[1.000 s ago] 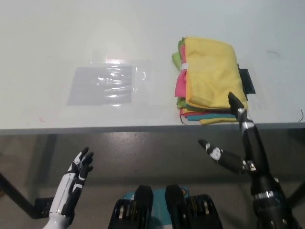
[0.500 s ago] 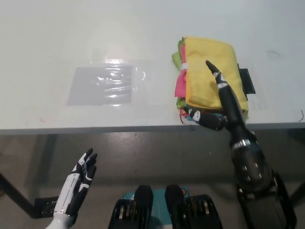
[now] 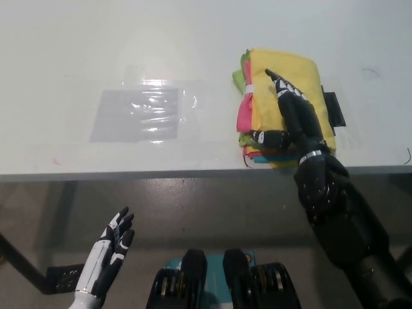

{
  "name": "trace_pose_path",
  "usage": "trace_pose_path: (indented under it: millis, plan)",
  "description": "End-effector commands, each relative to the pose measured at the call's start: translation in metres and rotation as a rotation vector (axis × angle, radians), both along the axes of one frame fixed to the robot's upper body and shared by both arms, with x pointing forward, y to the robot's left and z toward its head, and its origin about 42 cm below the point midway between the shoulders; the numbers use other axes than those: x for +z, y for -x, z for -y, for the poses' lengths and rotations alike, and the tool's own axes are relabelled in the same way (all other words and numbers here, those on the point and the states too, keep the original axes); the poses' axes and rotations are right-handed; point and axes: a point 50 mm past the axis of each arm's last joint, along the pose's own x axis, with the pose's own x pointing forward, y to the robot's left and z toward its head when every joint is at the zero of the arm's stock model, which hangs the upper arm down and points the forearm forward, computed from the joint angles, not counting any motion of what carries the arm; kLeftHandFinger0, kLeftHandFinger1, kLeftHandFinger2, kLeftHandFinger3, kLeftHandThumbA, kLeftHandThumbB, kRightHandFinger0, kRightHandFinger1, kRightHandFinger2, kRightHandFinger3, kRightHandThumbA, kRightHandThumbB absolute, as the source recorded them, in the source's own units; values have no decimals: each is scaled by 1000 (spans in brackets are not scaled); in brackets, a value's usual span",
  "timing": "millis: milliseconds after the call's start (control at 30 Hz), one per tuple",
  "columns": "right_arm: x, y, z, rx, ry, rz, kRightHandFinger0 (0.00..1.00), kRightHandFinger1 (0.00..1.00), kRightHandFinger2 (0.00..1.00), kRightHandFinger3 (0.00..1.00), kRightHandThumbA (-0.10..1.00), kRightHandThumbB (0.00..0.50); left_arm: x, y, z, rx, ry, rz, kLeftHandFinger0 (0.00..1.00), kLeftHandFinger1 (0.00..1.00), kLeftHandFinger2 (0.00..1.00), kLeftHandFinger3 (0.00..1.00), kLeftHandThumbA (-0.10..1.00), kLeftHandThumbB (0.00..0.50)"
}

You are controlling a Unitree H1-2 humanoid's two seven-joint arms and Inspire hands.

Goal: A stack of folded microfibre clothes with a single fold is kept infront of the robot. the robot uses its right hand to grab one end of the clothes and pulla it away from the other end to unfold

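Observation:
A stack of folded microfibre cloths [image 3: 283, 90] lies on the white table [image 3: 193, 51] at the right, near the front edge. A yellow cloth is on top; pink, green, red and teal edges show at the left and front. My black right hand [image 3: 290, 116] lies open over the yellow cloth, fingers stretched toward the back of the stack, thumb out to the left over the front edge. It grips nothing. My white left hand [image 3: 109, 254] rests open below the table at the lower left.
A clear shiny plastic sheet [image 3: 138, 114] lies flat on the table left of the stack. A black patch [image 3: 335, 108] shows on the table at the stack's right side. The table's front edge [image 3: 129, 172] runs across the middle of the picture.
My right hand sank slightly and reached forward over the yellow cloth. The left hand sank slightly at the lower left.

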Motion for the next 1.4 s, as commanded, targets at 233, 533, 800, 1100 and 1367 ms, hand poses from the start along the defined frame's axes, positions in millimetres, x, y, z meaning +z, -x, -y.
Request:
trace_pose_path:
  millis: [233,533,800,1100,1367]
  plan:
    - [25,-22,15,-169,81,40,1000,1000,1000,1000,856,254,8,-2,-1,-30,-27,46,1000,1000,1000,1000,883,334]
    - [4,-32,32,-291,-113,75,0,179,604,485,-100,158,8,-5,-1,-31,-28,55,1000,1000,1000,1000,882,334]
    - [2,-33,47,-339,-207,103,0,402,787,804,-100,168,16,-14,-3,-32,-46,78,1000,1000,1000,1000,897,320]
    - [8,-26,62,-339,-358,210,0,214,543,503,-100,152,14,-16,-5,-36,-37,68,1000,1000,1000,1000,886,328]
    - [12,-14,103,-466,-1049,261,0,151,519,451,-14,136,12,-13,-7,-31,-43,59,1000,1000,1000,1000,904,299]
